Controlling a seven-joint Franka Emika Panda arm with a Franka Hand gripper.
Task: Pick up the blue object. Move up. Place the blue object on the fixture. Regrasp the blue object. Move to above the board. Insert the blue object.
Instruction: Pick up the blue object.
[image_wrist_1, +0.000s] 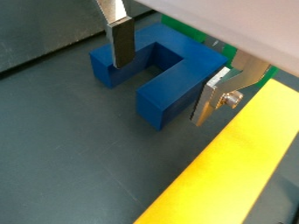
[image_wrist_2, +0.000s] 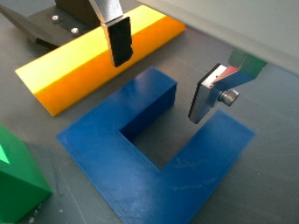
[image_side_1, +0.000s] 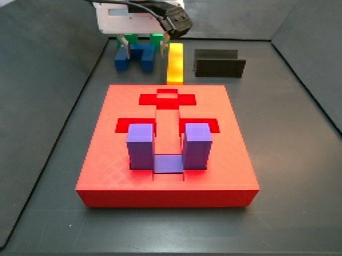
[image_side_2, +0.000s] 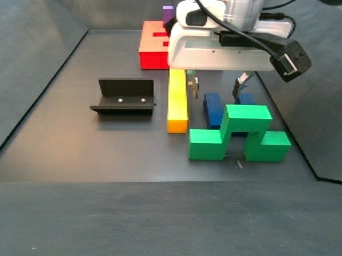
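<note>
1. Floor (image_side_1: 287, 130) under my gripper (image_wrist_2: 158, 74) is a dark grey matte sheet, with dark walls rising around it in both side views.
2. My gripper (image_wrist_1: 163, 74) hangs low over the floor with its jaws apart; the silver fingers (image_wrist_1: 121, 39) show dark pads, and nothing is clamped between them.
3. Directly below me lies the blue object (image_wrist_2: 158, 157), flat on the floor. In both wrist views one finger points down at one prong and the other finger (image_wrist_2: 214, 92) stands outside the other prong, so the fingers straddle it; I cannot tell whether either pad touches it.
4. Just beside my gripper runs a long yellow bar (image_wrist_1: 228, 162), lying on the floor alongside the blue object (image_wrist_1: 158, 74).
5. A green block sits near my gripper (image_side_2: 214, 85), beside the blue object; only a corner of it shows in a wrist view (image_wrist_2: 17, 175).
6. The fixture (image_side_2: 124, 97) stands beyond the yellow bar, apart from me.
7. The board (image_side_1: 167, 150) lies well away from my gripper, carrying a purple U-shaped block (image_side_1: 167, 145) seated in its top.
8. In a side view a green block covers part of the blue object (image_side_1: 123, 58); the board is largely hidden behind my arm in a side view (image_side_2: 154, 45).
</note>
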